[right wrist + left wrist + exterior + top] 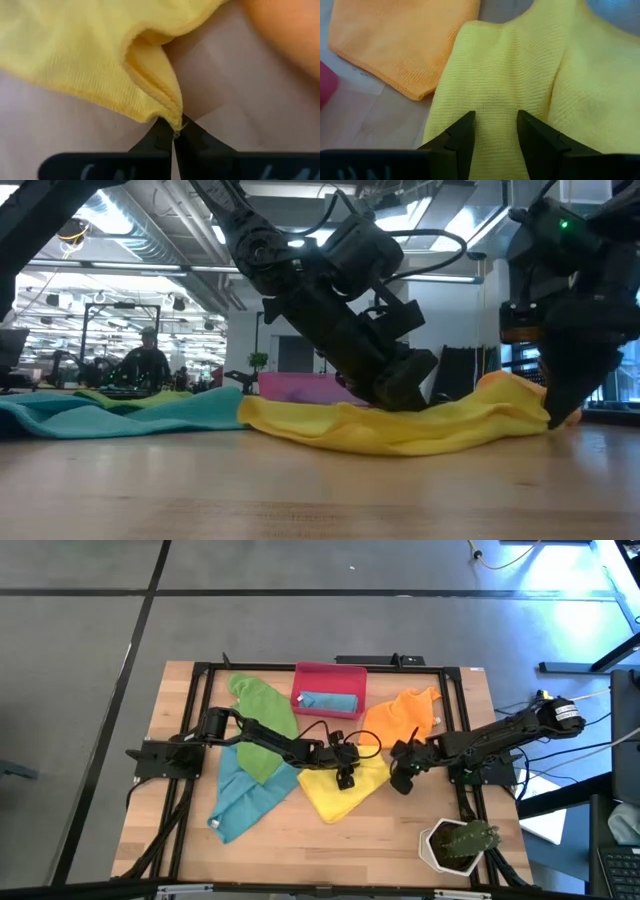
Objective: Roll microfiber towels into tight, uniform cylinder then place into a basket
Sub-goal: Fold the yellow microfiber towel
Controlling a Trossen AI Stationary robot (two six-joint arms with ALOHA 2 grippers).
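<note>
Yellow towel pinned and pinched for rolling

The yellow towel (340, 790) lies mid-bench, near of the basket (330, 675); right end effector (175, 132) clenched on its corner, probably for tension, while the half-parted left end effector (495, 131) presses down on it.

Yellow towel (335, 792), orange towel (400, 715), red-pink basket (330, 675).

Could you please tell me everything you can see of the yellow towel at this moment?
The yellow towel is a soft, fine-knit cloth with a stitched hem, lying rumpled and unrolled at the table's middle, between the teal towel and the orange towel. The right gripper is shut on its folded corner; the left gripper stands open, fingers pressed onto its surface.
</note>
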